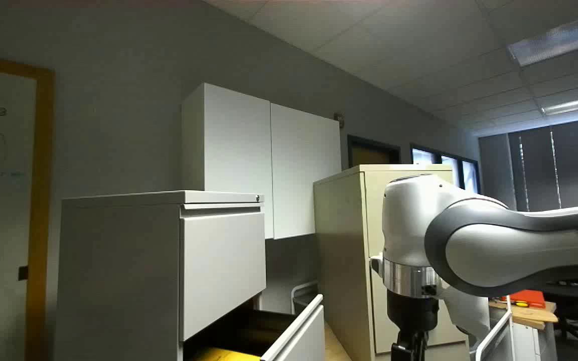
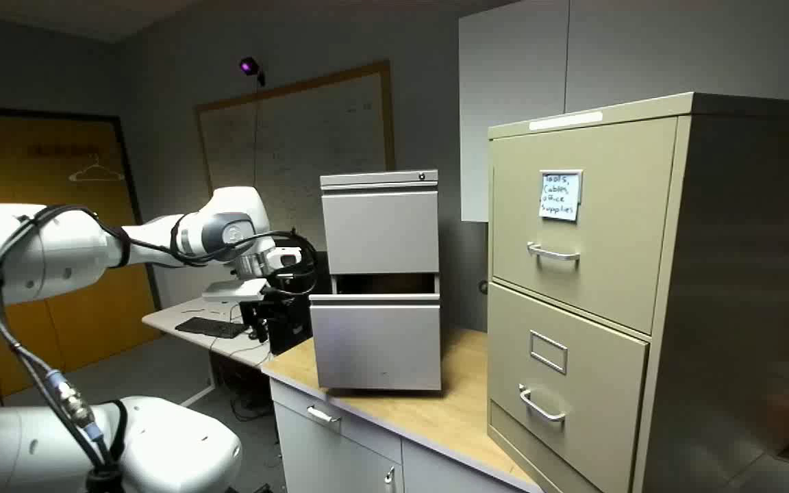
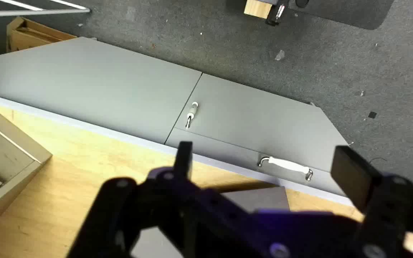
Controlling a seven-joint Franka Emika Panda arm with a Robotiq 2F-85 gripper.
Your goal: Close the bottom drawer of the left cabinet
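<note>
Arm [image 2: 66, 250]: white, cabled, entering at the left edge of an exterior view.
Beige cabinet [image 2: 661, 294]: right part of the frame, two handled drawers [image 2: 614, 205], a handwritten card [image 2: 560, 196] on the upper one.
Desk [image 2: 466, 383]: wooden top, lower middle.
Gripper [image 3: 264, 154]: spread wide in the wrist view, across the lower half.
Bottom drawer [image 2: 377, 346]: centre of the frame, pulled out in both exterior views, a dark gap above its front; yellow inside [image 1: 226, 354] at the bottom middle of an exterior view.
Grey cabinet [image 2: 370, 180]: on the desk, centre, upper drawer [image 2: 381, 236] flush, lock [image 2: 422, 177] at its top right.
Wall cupboard [image 2: 514, 103]: white, upper right.
Whiteboard [image 2: 292, 144]: wood-framed, upper middle.
</note>
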